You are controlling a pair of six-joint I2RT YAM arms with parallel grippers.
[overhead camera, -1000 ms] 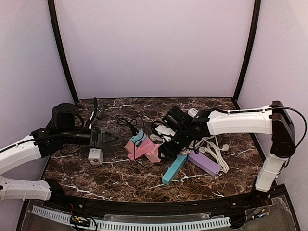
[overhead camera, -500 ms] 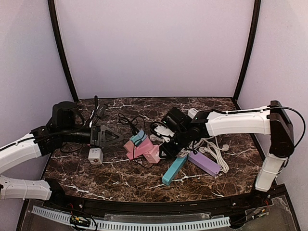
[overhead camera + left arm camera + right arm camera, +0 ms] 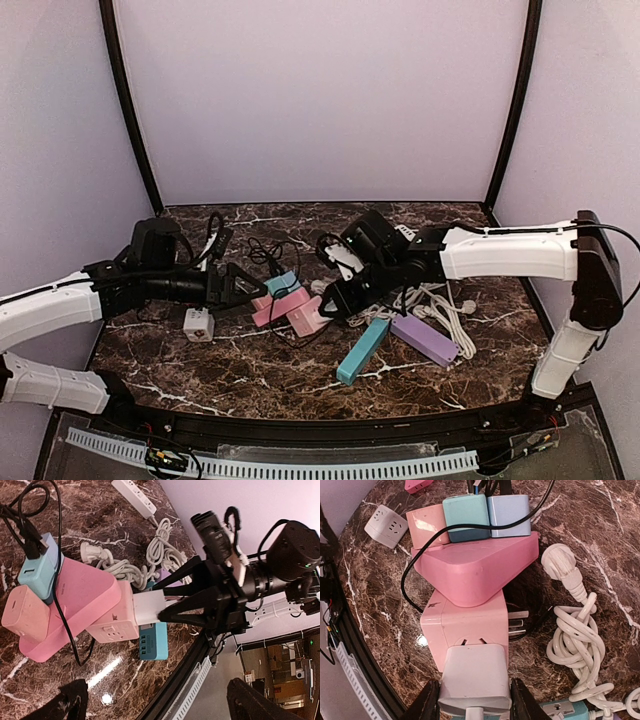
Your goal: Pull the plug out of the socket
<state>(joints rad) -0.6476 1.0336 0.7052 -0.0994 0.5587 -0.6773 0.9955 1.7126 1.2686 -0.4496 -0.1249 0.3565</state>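
Observation:
A white plug (image 3: 475, 680) sits in the face of a pink cube socket (image 3: 465, 625), which is joined to a pink triangular power block (image 3: 480, 565). My right gripper (image 3: 474, 702) is shut on the white plug, one finger pressed on each side. In the top view the right gripper (image 3: 335, 300) sits just right of the pink cube socket (image 3: 305, 320). My left gripper (image 3: 255, 288) is open at the left side of the pink cluster, holding nothing. The left wrist view shows the white plug (image 3: 148, 606) between the right arm's black fingers (image 3: 190, 614).
A teal adapter (image 3: 466, 510), a pale blue one (image 3: 509, 509) and a pink one (image 3: 426, 524) sit on the triangular block. Nearby lie a white cube adapter (image 3: 198, 323), a teal strip (image 3: 362, 350), a purple strip (image 3: 424, 338) and a coiled white cable (image 3: 575, 640).
My right gripper has closed on the white plug. The left arm has moved right, up to the pink cluster, still open. The cluster shifted slightly left.

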